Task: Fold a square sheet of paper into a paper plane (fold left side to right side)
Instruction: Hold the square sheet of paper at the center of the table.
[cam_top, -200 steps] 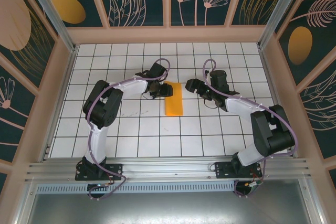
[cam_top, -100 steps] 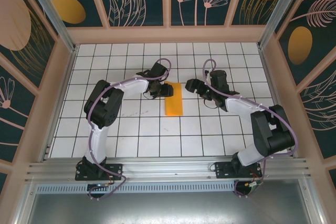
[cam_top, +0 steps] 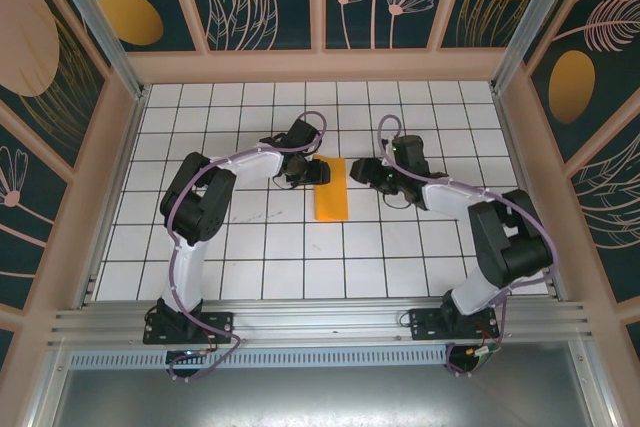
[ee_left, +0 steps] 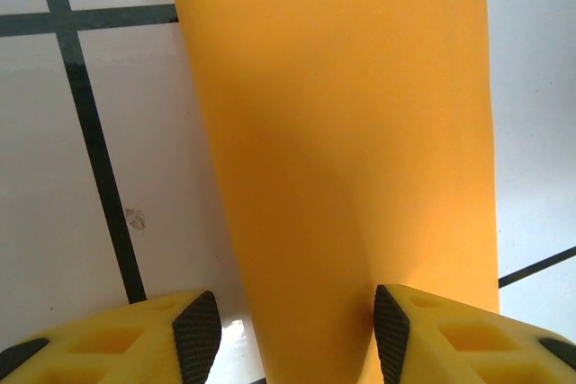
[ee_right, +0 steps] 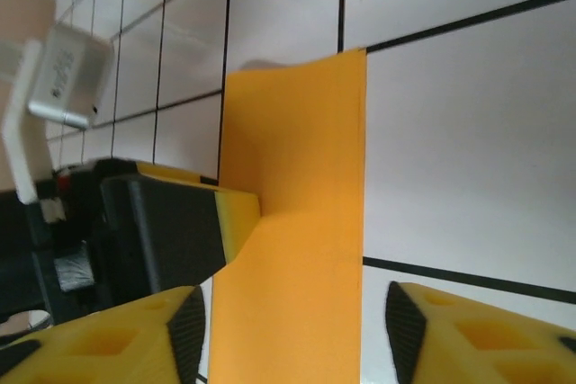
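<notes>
Square sheet of paper (cam_top: 330, 190), lying doubled into a narrow strip mid-table (cam_top: 250, 247) between the arms, is looking light, limp and crease-prone, best pinned near its edges; left gripper (ee_left: 295, 334) is straddling one long edge, jaws part-open, right gripper (ee_right: 290, 325) hovering half-open astride it.

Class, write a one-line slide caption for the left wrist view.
Folded orange-yellow sheet of paper lying on the white tiled table between the left tool's parted fingers.

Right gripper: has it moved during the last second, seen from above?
Yes. The right gripper shifted left across the table grid, nearer the square sheet of paper, which stayed put.
</notes>
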